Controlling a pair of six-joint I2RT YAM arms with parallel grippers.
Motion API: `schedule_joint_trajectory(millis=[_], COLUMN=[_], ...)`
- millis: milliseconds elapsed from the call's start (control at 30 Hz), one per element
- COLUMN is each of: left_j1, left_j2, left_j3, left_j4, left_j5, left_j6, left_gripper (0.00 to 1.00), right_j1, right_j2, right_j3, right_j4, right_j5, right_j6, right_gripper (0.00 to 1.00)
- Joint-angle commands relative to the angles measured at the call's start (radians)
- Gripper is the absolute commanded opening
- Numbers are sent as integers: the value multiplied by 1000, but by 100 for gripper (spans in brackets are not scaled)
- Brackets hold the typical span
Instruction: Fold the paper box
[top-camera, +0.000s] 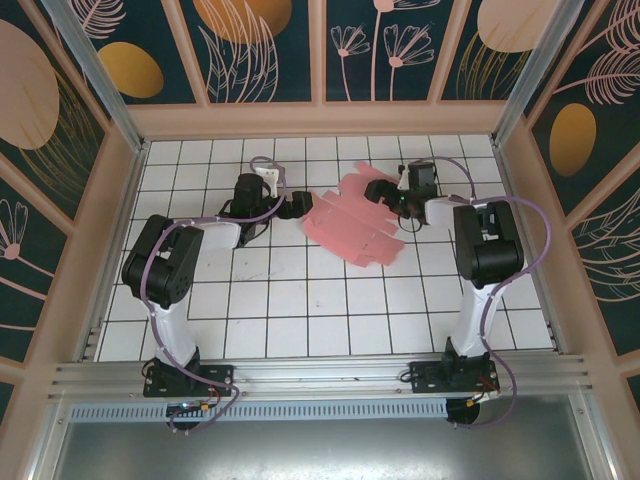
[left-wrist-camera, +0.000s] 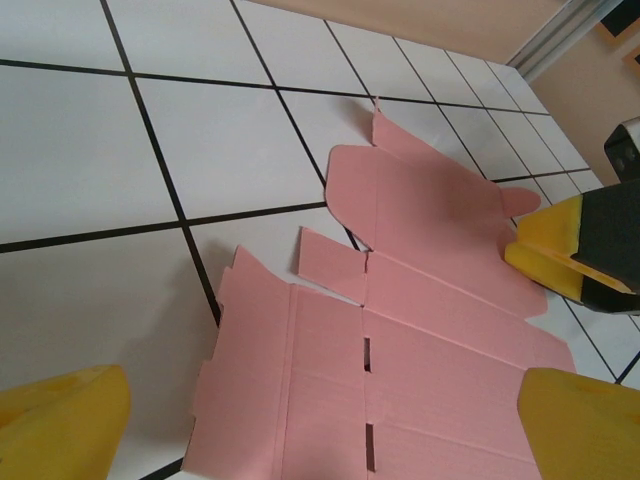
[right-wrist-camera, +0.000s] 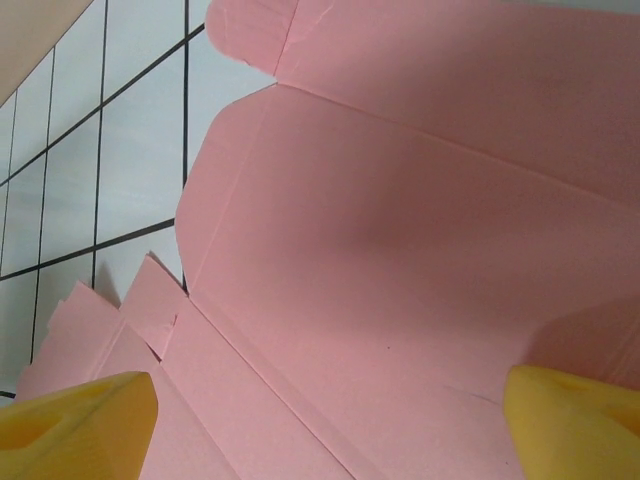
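Flanking one unfolded paper box (top-camera: 350, 222), two pairs of parted fingers (left-wrist-camera: 70, 425).

White tiled surface (top-camera: 300, 310) with black grid lines, dark floral wall panels (top-camera: 260, 45) all round, metal rail (top-camera: 320, 372) along the near edge.

Bright even overhead light, soft shadow across paper box (right-wrist-camera: 400, 230) (wrist close-up), near edges slightly blurred
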Motion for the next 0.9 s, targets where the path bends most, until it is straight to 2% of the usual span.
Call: schedule_joint_trajectory(millis=[0, 167, 233, 433, 600, 700, 867], left_j1=[2, 2, 2, -3, -7, -9, -13], left_j2=[-24, -27, -14, 101, 227, 311, 400], left_j3=[-7, 2, 37, 267, 435, 539, 629], left_j4=[-23, -33, -64, -251, -387, -498, -595], left_j5=[-24, -26, -15, 83, 134, 188, 186], left_j6=[-1, 15, 36, 106, 124, 124, 35], left_gripper=[99, 99, 99, 96, 82, 79, 74], right_j1=[34, 44, 49, 80, 181, 249, 349], right_j2=[4, -55, -98, -301, -429, -486, -525], right_j3=[-15, -100, -136, -315, -410, -476, -572], right_j4=[-27, 11, 28, 201, 203, 209, 224], right_j5=[23, -6, 29, 108, 200, 199, 185], right_j6=[8, 23, 16, 47, 31, 70, 186], right_gripper=[89, 88, 88, 93, 93, 93, 93])
